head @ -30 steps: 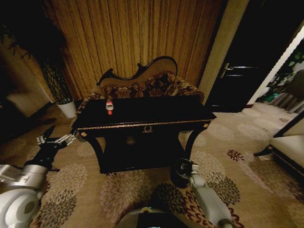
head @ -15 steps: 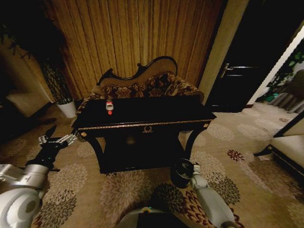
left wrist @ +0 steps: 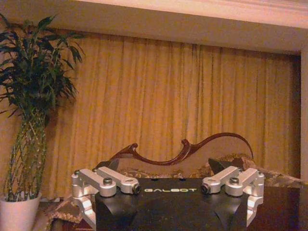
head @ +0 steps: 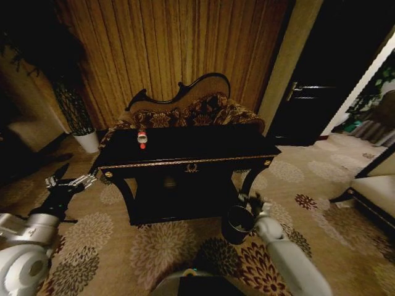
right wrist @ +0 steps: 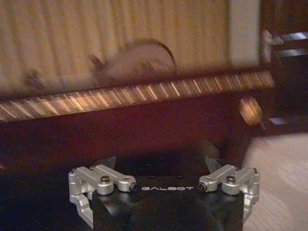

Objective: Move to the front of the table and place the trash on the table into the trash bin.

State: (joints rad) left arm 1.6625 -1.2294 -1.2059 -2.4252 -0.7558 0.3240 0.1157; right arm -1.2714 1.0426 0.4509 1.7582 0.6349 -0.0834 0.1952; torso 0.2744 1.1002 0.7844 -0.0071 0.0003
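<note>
The bottle (head: 142, 139) lies on its side on the left part of the table (head: 203, 145), long axis horizontal. The left gripper (head: 62, 183) hangs wide open, off the table's left end and lower, the nearer tool. The right gripper (head: 254, 201), also open, hovers beside the bin (head: 236, 224).

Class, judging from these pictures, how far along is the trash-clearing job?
Done: the robot faces the glossy black gold-trimmed table. In hand: the right gripper, open, hovers beside the round dark bin. Left: the small red-capped bottle sits on the table; the left gripper waits open.
</note>
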